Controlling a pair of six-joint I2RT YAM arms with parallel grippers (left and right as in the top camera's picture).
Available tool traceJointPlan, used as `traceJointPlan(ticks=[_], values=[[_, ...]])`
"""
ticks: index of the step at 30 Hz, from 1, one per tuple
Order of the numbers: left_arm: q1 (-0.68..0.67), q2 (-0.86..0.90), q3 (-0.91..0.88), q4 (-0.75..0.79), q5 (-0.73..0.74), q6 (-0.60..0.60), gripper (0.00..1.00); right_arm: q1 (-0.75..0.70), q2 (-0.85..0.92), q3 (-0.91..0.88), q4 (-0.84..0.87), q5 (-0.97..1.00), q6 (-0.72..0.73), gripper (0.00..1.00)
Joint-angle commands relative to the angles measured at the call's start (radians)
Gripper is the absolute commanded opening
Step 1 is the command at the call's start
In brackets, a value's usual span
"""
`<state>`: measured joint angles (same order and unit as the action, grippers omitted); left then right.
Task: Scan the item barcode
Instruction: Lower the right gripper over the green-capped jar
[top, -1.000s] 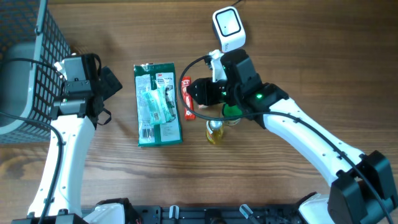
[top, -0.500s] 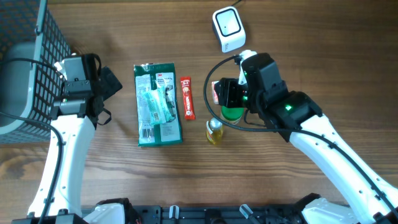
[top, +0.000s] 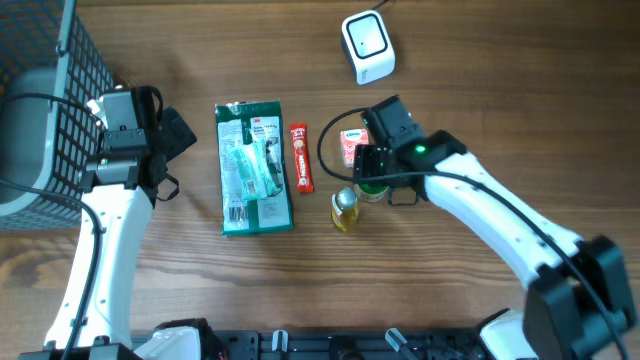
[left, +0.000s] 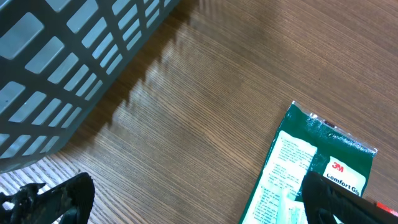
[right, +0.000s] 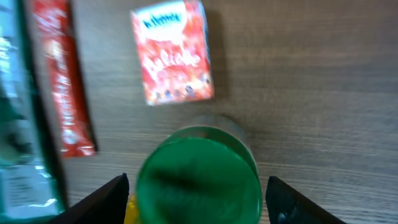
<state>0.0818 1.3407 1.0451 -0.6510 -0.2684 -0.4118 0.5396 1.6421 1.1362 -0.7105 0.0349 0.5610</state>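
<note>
Two robot arms work a wooden table (top: 520, 80) crowded at its centre and bare at its margins. The right gripper (right: 198, 200) hangs over a green-capped bottle (right: 198, 177), its fingers (right: 107, 196) spread wide on either side of the cap with a gap showing on each side. The left gripper (left: 199, 208), its jaws also wide apart and holding nothing, hovers at the left of the overhead frame over a strip of bare wood between a grey mesh basket (top: 40, 110) and a green blister package (top: 255, 168).

The small red packet (top: 350, 147) lies flat on the wood just above the green cap, well below the white scanner (top: 368, 46) at the top centre.

A red stick sachet (top: 301, 157) lies just beside the package's right edge, near the packet. A small yellow bottle (top: 345, 210) stands just beside the green-capped one, at its lower left.

Open room lies across the upper right, the whole right side above the right arm, and the lower centre. The basket runs off the top and left edges.

The count: one scanner, one basket, one green package, one stick sachet, one red packet, two bottles, two arms.
</note>
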Motion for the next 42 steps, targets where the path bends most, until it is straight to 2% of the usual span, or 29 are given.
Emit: traceJointPlan(ticks=[1, 6, 10, 17, 26, 42], values=[[0.006, -0.005, 0.009, 0.000, -0.013, 0.012, 1.00, 0.000, 0.059, 0.013, -0.002, 0.017, 0.015, 0.69], [0.006, -0.005, 0.009, 0.000, -0.013, 0.012, 1.00, -0.003, 0.059, 0.016, -0.018, 0.017, 0.011, 0.53], [0.006, -0.005, 0.009, 0.000, -0.013, 0.012, 1.00, -0.031, 0.031, 0.047, -0.074, 0.018, -0.070, 0.43], [0.006, -0.005, 0.009, 0.000, -0.013, 0.012, 1.00, -0.119, -0.019, 0.059, -0.197, 0.018, -0.244, 0.51], [0.006, -0.005, 0.009, 0.000, -0.013, 0.012, 1.00, -0.175, -0.019, 0.054, -0.173, -0.030, -0.433, 0.52], [0.006, -0.005, 0.009, 0.000, -0.013, 0.012, 1.00, -0.175, -0.019, 0.054, -0.174, -0.069, -0.483, 0.53]])
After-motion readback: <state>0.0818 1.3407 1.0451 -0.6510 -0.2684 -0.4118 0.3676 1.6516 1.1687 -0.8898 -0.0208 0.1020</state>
